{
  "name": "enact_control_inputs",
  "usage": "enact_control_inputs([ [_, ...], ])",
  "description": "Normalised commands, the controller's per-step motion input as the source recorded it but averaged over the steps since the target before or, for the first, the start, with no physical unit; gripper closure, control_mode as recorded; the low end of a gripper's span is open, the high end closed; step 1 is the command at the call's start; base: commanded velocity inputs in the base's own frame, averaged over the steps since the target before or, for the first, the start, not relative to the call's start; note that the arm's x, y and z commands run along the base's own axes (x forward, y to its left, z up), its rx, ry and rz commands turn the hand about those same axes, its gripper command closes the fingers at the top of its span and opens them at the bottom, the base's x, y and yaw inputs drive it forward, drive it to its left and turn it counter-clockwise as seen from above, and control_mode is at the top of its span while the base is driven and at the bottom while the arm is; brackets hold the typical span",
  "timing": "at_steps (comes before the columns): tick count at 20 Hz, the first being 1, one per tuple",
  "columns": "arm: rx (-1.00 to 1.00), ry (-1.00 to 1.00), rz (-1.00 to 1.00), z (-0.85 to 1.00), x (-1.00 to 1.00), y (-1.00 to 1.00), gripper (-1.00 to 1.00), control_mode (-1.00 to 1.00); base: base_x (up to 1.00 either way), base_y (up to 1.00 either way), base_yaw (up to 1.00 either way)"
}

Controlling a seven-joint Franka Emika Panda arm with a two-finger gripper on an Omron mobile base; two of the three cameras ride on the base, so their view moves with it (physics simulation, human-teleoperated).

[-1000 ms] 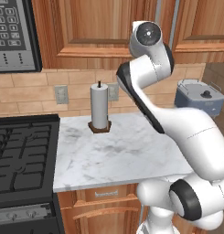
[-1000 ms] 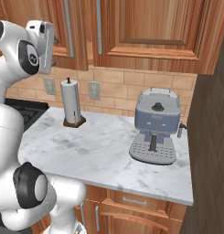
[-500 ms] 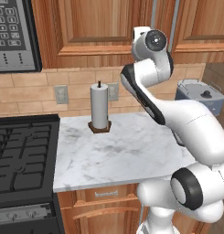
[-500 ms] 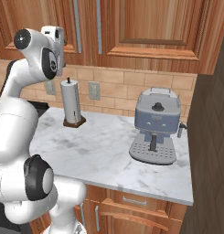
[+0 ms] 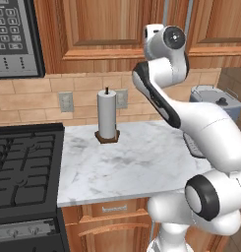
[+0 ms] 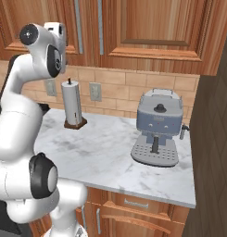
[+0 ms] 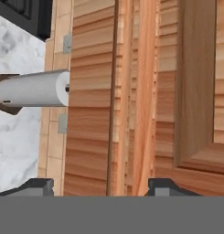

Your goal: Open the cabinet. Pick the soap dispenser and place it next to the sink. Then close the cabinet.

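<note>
The reddish-brown wall cabinet point(image 5: 107, 29) hangs above the counter with both raised-panel doors shut. Its two long silver bar handles point(image 6: 78, 23) stand side by side at the middle seam. My arm is raised high, with the hand close in front of the cabinet point(image 6: 156, 28), just left of the handles in the right base view. In the hand view, the gripper point(image 7: 100, 186) is open, its two dark tips wide apart with nothing between them, facing the door panels point(image 7: 90, 114) at close range. The soap dispenser is hidden.
A white paper towel roll point(image 5: 106, 115) on a brown base stands at the back of the marble counter point(image 5: 127, 167). A grey-blue coffee machine point(image 6: 159, 127) sits to the right. The black stove point(image 5: 23, 167) and a microwave point(image 5: 14, 39) lie to the left.
My arm has swung the hand to the right and closer to the cabinet doors. Nothing on the counter has moved.
</note>
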Motion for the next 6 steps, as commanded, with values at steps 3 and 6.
enact_control_inputs([
  [3,0.00,0.08,0.06,-0.09,0.07,-0.05,-1.00,-1.00,0.00,0.00,0.00],
  [6,0.00,0.02,0.05,-0.12,-0.01,-0.04,-1.00,-1.00,0.00,0.00,0.00],
])
